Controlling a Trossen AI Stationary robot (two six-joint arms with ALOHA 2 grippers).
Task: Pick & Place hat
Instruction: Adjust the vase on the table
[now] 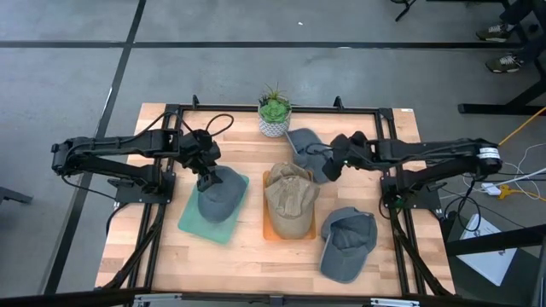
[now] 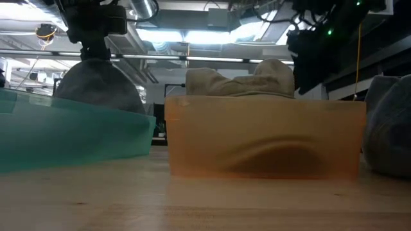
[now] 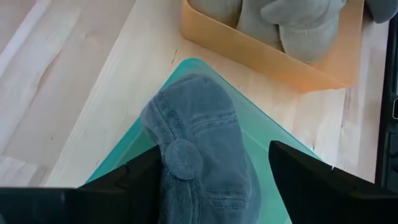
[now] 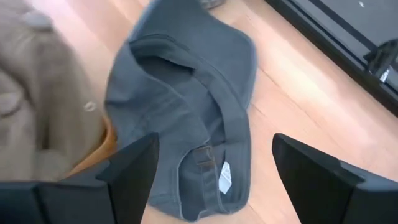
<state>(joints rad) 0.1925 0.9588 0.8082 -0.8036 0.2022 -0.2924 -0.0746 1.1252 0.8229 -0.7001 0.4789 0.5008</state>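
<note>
Grey denim hat (image 4: pixel 186 118) lies directly under our right claw (image 1: pixel 334 166), long axis running twelve to six. That claw gapes wide, empty, about as high as the left claw (image 1: pixel 207 181), open over the teal tray (image 1: pixel 189 223).

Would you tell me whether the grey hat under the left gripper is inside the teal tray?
Inside: the grey hat rests on the teal tray.

A grey floor (image 1: pixel 256 26) crossed by dark tape lines (image 1: pixel 124 64) surrounds the wooden table (image 1: pixel 247 256). Two shoes (image 1: pixel 503 47) stand at its far right edge, near black stand legs (image 1: pixel 503 107). Overhead, bright ceiling lights (image 2: pixel 186 35) shine among pipes (image 2: pixel 192 58)
</note>
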